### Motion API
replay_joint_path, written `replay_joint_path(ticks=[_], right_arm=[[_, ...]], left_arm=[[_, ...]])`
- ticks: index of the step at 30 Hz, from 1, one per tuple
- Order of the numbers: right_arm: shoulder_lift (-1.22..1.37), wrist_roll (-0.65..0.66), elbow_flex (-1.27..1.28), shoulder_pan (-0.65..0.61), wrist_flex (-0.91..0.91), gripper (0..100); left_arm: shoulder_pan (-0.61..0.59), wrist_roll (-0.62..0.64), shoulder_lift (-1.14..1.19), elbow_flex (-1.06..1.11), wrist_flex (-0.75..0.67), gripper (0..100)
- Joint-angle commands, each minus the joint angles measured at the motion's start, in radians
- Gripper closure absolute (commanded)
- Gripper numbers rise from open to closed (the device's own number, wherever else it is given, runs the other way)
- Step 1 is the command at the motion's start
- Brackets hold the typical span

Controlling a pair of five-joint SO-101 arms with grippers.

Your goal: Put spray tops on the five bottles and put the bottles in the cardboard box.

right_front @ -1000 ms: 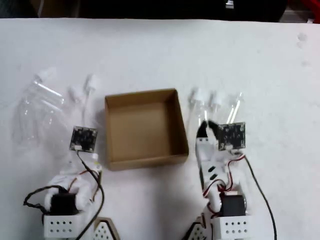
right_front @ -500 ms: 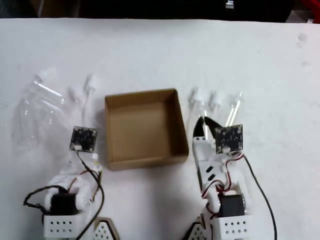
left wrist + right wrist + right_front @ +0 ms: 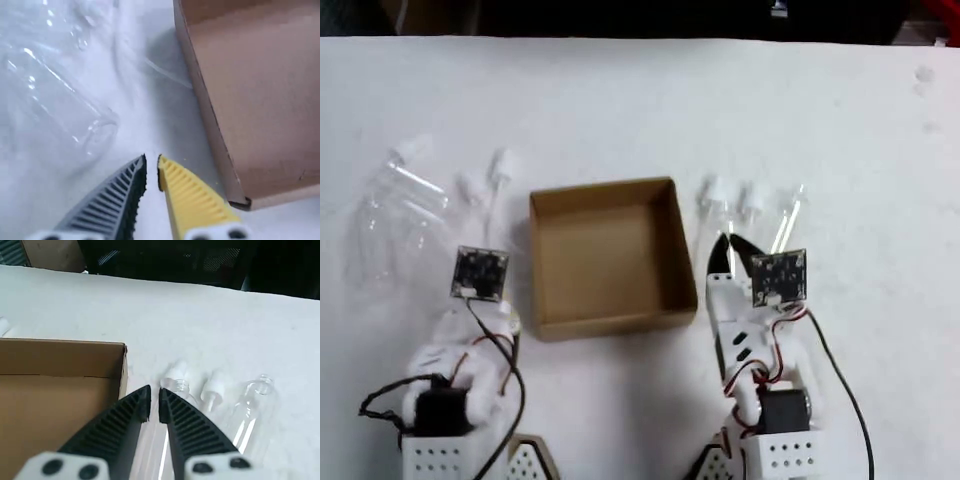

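Cardboard box (image 3: 605,262) holds no bottle yet. From above, our left arm (image 3: 470,335) has edged toward the clear bottles (image 3: 390,215); we judge a first pickup near. Left wrist: left end effector (image 3: 151,162) together, uncapped bottle (image 3: 60,110) just ahead. Right wrist: right end effector (image 3: 154,392) together, slim bottle (image 3: 178,385) beyond its tips.

I see a white tabletop (image 3: 620,100), a plain brown box (image 3: 610,322), clear glassy bottles (image 3: 390,215) and white spray tops (image 3: 212,385). My left hand (image 3: 151,167) has a grey finger (image 3: 115,195) and a yellow finger (image 3: 190,200), both ribbed. My right hand (image 3: 154,397) is black, ribbed too.
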Motion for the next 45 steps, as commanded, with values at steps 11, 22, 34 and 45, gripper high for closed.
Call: replay_joint_path(ticks=[11,22,34,45], right_arm=[[-0.005,-0.009,0.009,0.013,0.005,98.0],[-0.007,-0.009,0.009,0.09,-0.013,98.0],[-0.007,-0.009,0.009,0.093,-0.021,98.0],[-0.007,-0.009,0.009,0.087,-0.016,98.0]], left_arm=[[-0.091,-0.077,-0.008,-0.245,-0.032,95],[-0.317,-0.416,-0.008,-0.25,-0.141,95],[-0.429,-0.47,-0.005,-0.313,-0.288,95],[-0.424,-0.471,0.001,-0.511,-0.244,95]])
